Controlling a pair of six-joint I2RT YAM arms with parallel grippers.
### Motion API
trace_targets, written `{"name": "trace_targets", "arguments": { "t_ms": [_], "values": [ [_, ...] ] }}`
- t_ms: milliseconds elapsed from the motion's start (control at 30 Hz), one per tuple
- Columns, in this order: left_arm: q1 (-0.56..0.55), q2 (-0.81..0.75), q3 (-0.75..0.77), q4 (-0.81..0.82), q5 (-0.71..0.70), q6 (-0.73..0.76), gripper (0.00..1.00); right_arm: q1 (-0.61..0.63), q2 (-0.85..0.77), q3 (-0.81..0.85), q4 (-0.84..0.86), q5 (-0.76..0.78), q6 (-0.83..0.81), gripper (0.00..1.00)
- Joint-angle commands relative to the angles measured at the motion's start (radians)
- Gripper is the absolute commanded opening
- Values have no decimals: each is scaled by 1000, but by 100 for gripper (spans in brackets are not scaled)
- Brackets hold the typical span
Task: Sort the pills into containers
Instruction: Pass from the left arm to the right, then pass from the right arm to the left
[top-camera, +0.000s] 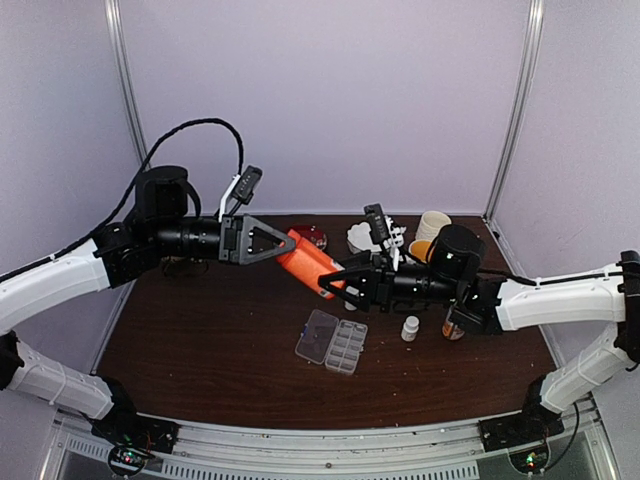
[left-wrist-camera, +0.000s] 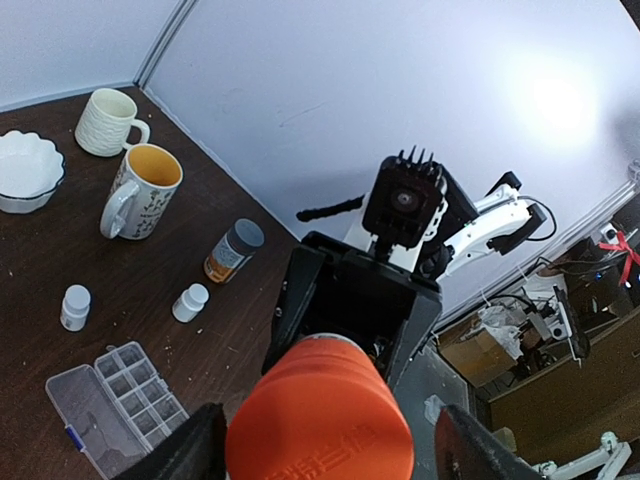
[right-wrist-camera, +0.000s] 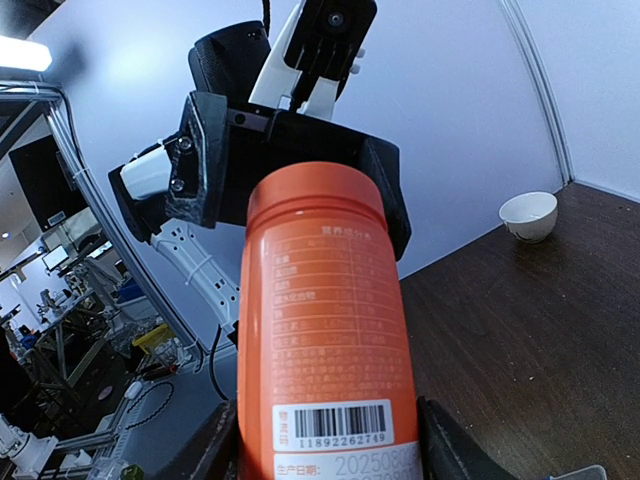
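Note:
A tall orange pill bottle (top-camera: 305, 260) hangs tilted in the air over the table's middle, between both arms. My right gripper (right-wrist-camera: 325, 450) is shut on its lower body, the barcode label facing the camera. My left gripper (left-wrist-camera: 330, 450) stands open around the orange cap end (left-wrist-camera: 320, 420), and a gap shows beside the right finger (left-wrist-camera: 470, 450). The flat clear pill box (top-camera: 333, 341) lies open on the dark table below, its small cells (left-wrist-camera: 130, 395) in two rows. No pills show in any view.
One small white bottle (left-wrist-camera: 75, 307) (left-wrist-camera: 190, 302) and a grey-capped amber bottle (left-wrist-camera: 233, 250) stand right of the box; another small white bottle stands behind it. Two mugs (left-wrist-camera: 108, 122) (left-wrist-camera: 142, 190) and a white scalloped bowl (left-wrist-camera: 25, 170) sit at the back right. A red round object (top-camera: 312, 236) lies at the back.

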Motion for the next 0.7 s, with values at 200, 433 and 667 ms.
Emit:
{"name": "trace_targets", "arguments": {
  "t_ms": [200, 433, 667],
  "values": [
    [-4, 16, 23, -20, 16, 25, 73, -1, 13, 42, 24, -13, 7, 39],
    [-4, 25, 27, -27, 24, 29, 62, -5, 16, 38, 26, -9, 12, 39],
    [-3, 21, 26, -14, 26, 25, 70, -5, 23, 38, 23, -17, 7, 40]
  ]
}}
